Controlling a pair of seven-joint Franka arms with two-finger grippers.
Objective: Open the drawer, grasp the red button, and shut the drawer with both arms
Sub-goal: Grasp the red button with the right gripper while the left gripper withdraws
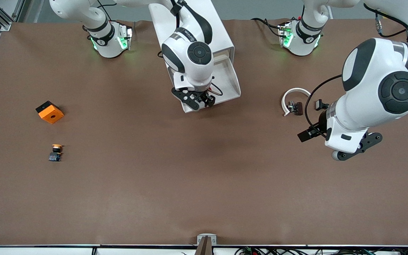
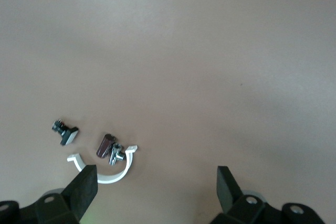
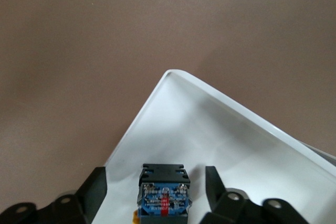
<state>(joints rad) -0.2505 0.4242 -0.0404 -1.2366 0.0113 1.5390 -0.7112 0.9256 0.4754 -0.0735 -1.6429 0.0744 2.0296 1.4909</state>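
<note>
Red-capped black button (image 3: 164,196): in the pulled-out white tray drawer (image 1: 225,83), between your right claw's (image 1: 198,101) wide fingers, ungrasped. Left claw (image 2: 155,184), wide, waits over tabletop (image 1: 190,170).

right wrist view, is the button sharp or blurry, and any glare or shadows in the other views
Right wrist view: the button between the right gripper's open fingers looks fairly sharp, the white drawer evenly lit without harsh glare. Front view: green base lights glow on the table, with soft arm shadows. Left wrist view: the left gripper is dark, and the white clip is slightly soft.
</note>
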